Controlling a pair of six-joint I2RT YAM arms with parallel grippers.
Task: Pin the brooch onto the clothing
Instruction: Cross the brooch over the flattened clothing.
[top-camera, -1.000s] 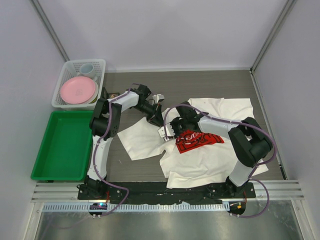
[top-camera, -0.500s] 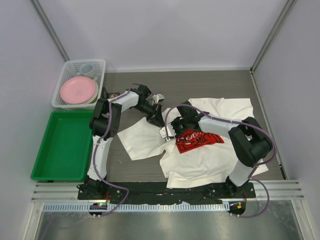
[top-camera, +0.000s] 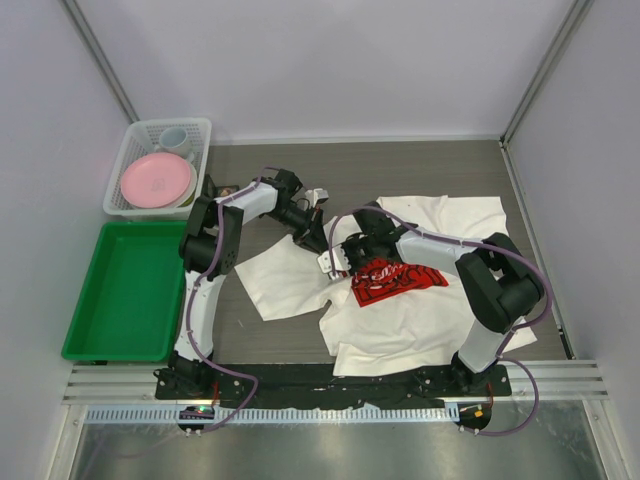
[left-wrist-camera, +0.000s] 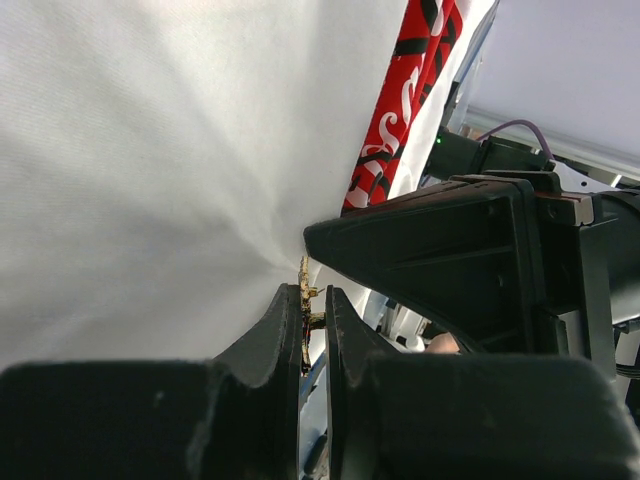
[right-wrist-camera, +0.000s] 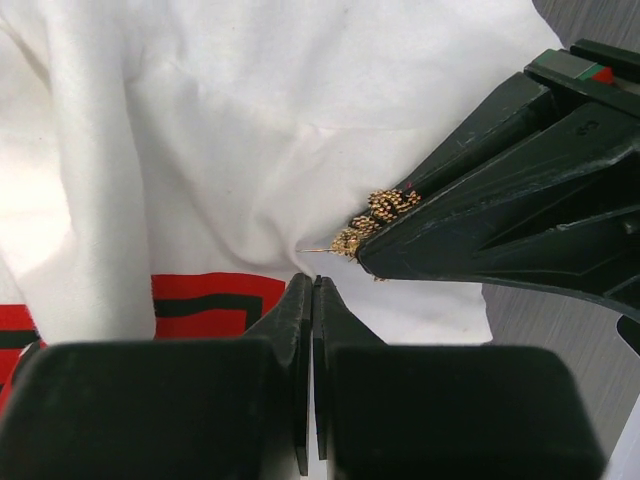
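At mid-bench, between the two arms: brooch (right-wrist-camera: 380, 215), a gold beaded cluster with a thin pin projecting from it; the pin tip meets white cloth.

Holder: left pincer (left-wrist-camera: 312, 302), narrow, clamped on the brooch, which shows edge-on between its fingers in the left wrist view.

Clothing (top-camera: 420, 310): white T-shirt, spread and rumpled over the middle and right of the bench (top-camera: 440, 170), one part reaching left under the pincers. Red print (top-camera: 395, 280) with white script, bunched into folds just right of the pincers.

Right pincer (right-wrist-camera: 312, 285): closed, fingers pressed together, tips at the white cloth just below the pin. Whether a fold is caught between them cannot be told.

Left side of bench, well apart from the shirt:
- green tray (top-camera: 130, 290), near the left arm;
- white basket (top-camera: 170, 122), beyond the tray, containing a pink plate (top-camera: 156, 179) and a pale cup (top-camera: 174, 137).
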